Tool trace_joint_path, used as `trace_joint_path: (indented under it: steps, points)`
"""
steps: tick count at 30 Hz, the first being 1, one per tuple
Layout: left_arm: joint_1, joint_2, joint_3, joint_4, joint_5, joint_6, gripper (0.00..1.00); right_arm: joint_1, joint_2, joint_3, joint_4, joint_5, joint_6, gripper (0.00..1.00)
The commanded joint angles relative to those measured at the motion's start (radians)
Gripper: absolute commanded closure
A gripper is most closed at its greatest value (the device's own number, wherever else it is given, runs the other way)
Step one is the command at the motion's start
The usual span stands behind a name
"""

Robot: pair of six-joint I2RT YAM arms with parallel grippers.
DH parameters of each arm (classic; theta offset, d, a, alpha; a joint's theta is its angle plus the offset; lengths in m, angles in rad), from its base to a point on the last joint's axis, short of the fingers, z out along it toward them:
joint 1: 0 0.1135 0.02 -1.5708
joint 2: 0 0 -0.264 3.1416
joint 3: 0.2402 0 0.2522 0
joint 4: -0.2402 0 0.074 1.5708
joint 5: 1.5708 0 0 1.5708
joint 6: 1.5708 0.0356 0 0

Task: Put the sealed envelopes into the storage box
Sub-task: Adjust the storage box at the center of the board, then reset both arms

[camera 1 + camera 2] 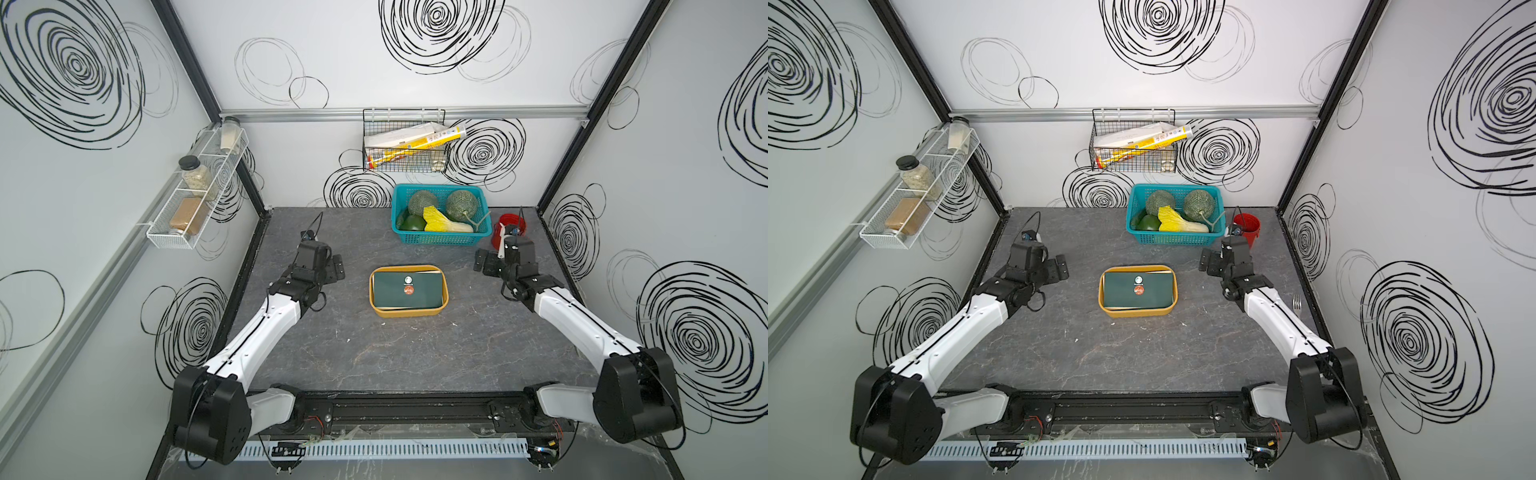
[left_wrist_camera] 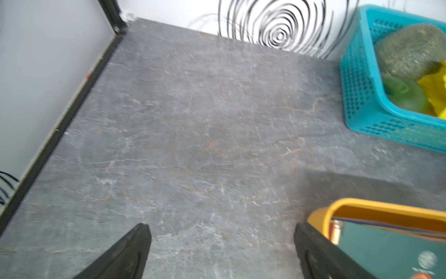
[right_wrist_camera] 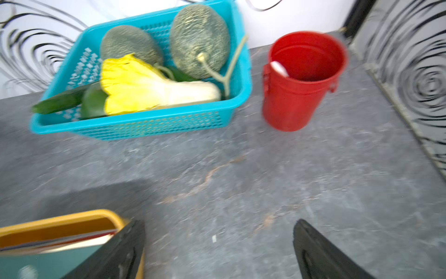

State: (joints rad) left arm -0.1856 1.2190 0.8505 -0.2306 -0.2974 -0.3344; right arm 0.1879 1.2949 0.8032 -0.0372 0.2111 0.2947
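Observation:
The mustard-yellow storage box (image 1: 409,268) (image 1: 1138,268) sits mid-table. A stack of sealed envelopes lies in it. The dark green envelope (image 1: 415,296) (image 1: 1144,298) is on top with two round stickers, and edges of others show beneath it. My left gripper (image 1: 337,268) (image 1: 1059,268) hovers open to the left of the box, holding nothing. My right gripper (image 1: 482,262) (image 1: 1204,261) hovers open to the right of it, also holding nothing. In the left wrist view the open gripper (image 2: 220,227) stands beside the box rim (image 2: 386,210). In the right wrist view the open gripper (image 3: 219,223) stands beside the box rim (image 3: 60,217).
A teal basket (image 1: 440,240) (image 3: 149,123) of melons and vegetables stands behind the box. A red cup (image 1: 497,237) (image 3: 294,106) is to its right. A fork (image 1: 1296,302) lies near the right wall. A wire basket (image 1: 405,164) and a spice rack (image 1: 195,195) hang on the walls.

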Motion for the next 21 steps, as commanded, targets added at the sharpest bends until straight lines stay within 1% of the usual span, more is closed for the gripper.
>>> trace_joint_path:
  steps: [1, 2, 4, 7, 8, 9, 10, 11, 12, 13, 14, 15, 16, 17, 18, 19, 20, 21]
  points:
    - [0.078, -0.020, -0.132, 0.260, -0.090, 0.145, 0.01, -0.105, 0.053, -0.104, 0.193, 0.116, -0.059, 0.00]
    - [0.101, -0.032, -0.187, 0.343, -0.080, 0.169, 0.01, -0.115, 0.046, -0.162, 0.287, 0.134, -0.064, 0.00]
    - [0.132, -0.043, -0.274, 0.467, -0.075, 0.165, 0.01, -0.117, 0.015, -0.267, 0.472, 0.148, -0.090, 0.00]
    - [0.148, -0.036, -0.366, 0.664, -0.043, 0.180, 0.01, -0.125, 0.000, -0.398, 0.733, 0.187, -0.115, 0.00]
    - [0.148, -0.024, -0.405, 0.753, -0.042, 0.206, 0.01, -0.128, 0.010, -0.437, 0.825, 0.164, -0.146, 0.00]
    - [0.154, -0.004, -0.441, 0.848, -0.031, 0.222, 0.01, -0.128, 0.030, -0.457, 0.879, 0.163, -0.185, 0.00]
    - [0.160, 0.013, -0.476, 0.941, 0.009, 0.247, 0.01, -0.128, 0.051, -0.491, 0.976, 0.175, -0.198, 0.00]
    - [0.163, 0.037, -0.519, 1.048, 0.056, 0.287, 0.01, -0.137, 0.086, -0.545, 1.083, 0.152, -0.198, 0.00]
    - [0.164, 0.068, -0.557, 1.151, 0.092, 0.298, 0.01, -0.139, 0.143, -0.593, 1.223, 0.139, -0.199, 0.00]
    - [0.172, 0.104, -0.584, 1.229, 0.106, 0.274, 0.01, -0.139, 0.195, -0.639, 1.356, 0.099, -0.222, 0.00]
    - [0.188, 0.152, -0.612, 1.338, 0.157, 0.257, 0.01, -0.137, 0.230, -0.655, 1.428, 0.043, -0.262, 0.00]
    - [0.204, 0.184, -0.609, 1.374, 0.206, 0.237, 0.01, -0.137, 0.209, -0.627, 1.321, 0.012, -0.269, 0.00]
    - [0.207, 0.220, -0.601, 1.381, 0.237, 0.245, 0.01, -0.140, 0.179, -0.592, 1.209, 0.006, -0.259, 0.00]
    - [0.201, 0.281, -0.612, 1.447, 0.261, 0.264, 0.01, -0.140, 0.212, -0.611, 1.318, 0.008, -0.265, 0.00]
    - [0.188, 0.346, -0.635, 1.602, 0.264, 0.283, 0.01, -0.140, 0.219, -0.624, 1.347, 0.008, -0.268, 0.00]
    - [0.188, 0.334, -0.624, 1.557, 0.283, 0.292, 0.01, -0.140, 0.197, -0.605, 1.263, 0.005, -0.264, 0.00]
    - [0.186, 0.294, -0.592, 1.404, 0.280, 0.294, 0.01, -0.140, 0.185, -0.595, 1.249, 0.004, -0.261, 0.00]
    - [0.181, 0.330, -0.624, 1.539, 0.261, 0.296, 0.01, -0.140, 0.204, -0.610, 1.302, 0.008, -0.266, 0.00]
